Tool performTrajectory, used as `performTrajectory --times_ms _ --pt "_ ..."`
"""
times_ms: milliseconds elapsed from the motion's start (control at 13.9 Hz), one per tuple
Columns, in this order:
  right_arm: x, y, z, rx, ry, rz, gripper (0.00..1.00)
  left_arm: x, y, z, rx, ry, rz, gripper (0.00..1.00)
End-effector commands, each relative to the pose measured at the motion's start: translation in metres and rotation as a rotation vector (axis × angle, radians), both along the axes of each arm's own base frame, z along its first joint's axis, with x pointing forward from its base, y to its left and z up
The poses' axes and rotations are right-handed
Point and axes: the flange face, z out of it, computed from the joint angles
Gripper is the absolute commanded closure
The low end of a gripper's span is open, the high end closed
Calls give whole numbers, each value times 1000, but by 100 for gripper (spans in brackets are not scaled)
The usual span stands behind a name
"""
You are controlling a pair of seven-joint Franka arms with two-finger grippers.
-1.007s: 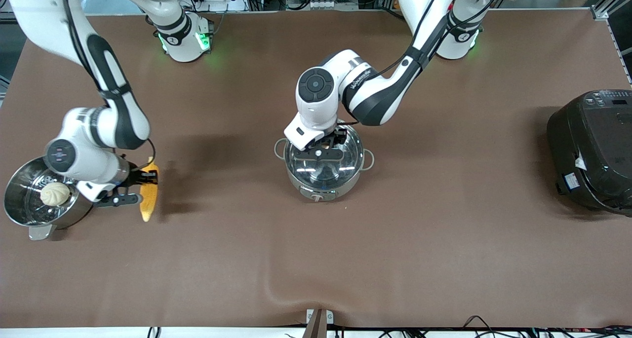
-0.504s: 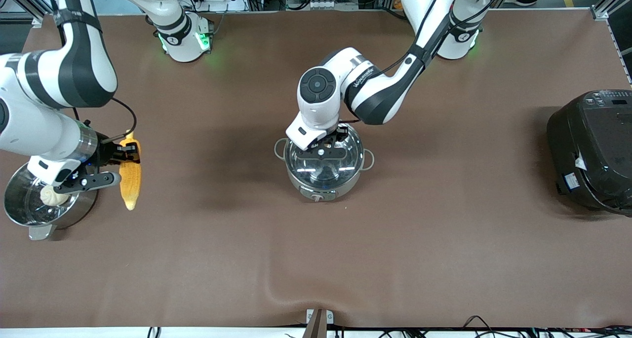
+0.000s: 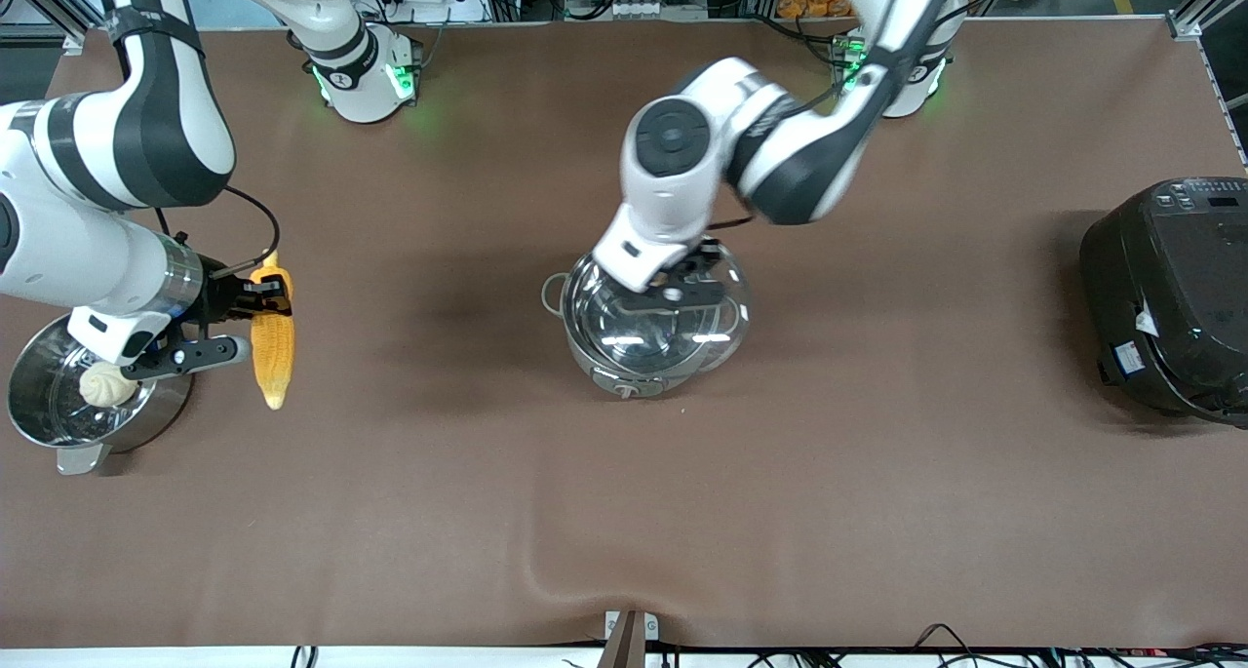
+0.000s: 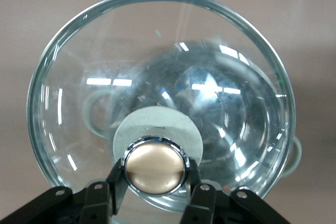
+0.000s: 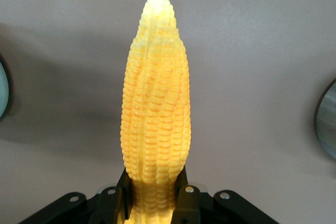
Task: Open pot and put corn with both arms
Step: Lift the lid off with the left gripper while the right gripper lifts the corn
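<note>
Here the left gripper (image 3: 682, 293) is clamped on the copper-coloured knob (image 4: 155, 165) of the glass lid (image 3: 655, 317); in the left wrist view its two fingers (image 4: 116, 178) press the knob from either side, closed only as far as the knob allows. The lid hangs just above the pot (image 3: 639, 341), tilted and shifted toward the pot's three o'clock edge in the front view, so it no longer sits square on the rim; the pot's loop handle (image 3: 554, 293) shows at nine o'clock and its control knob (image 3: 624, 389) at six o'clock. The pot stands near the middle of the table (image 3: 877, 473). The right gripper (image 3: 229, 327) is in the air over the table toward the right arm's end, clenched on the thick end of the corn (image 3: 272, 337). In the right wrist view both fingers (image 5: 124, 192) pinch the cob's base, and the cob runs straight out from them to its pale tip. From the front the tip points toward six o'clock. Just beside the corn, at its nine o'clock, stands a steel steamer pot (image 3: 39, 410) holding a white bun (image 3: 105, 385). A large black cooker (image 3: 1170, 297) sits at the left arm's end of the table.
</note>
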Motion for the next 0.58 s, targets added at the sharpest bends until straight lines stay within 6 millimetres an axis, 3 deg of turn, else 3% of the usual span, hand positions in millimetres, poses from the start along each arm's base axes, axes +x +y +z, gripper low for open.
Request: performTrajectory --times_ms 0,144,216,432,504 --pt "0 42 29 1 -7 -25 100 51 91 35 -30 -13 157 100" --pt "-4 85 41 15 -34 -73 100 89 158 26 -29 -3 197 100" --pt "-7 117 49 44 -57 -100 100 102 186 19 -26 5 200 100" --pt "-38 245 48 53 -152 -256 100 126 247 -4 -18 36 242 100" --pt "-42 275 37 74 -178 -331 100 126 261 -18 -9 61 226 100"
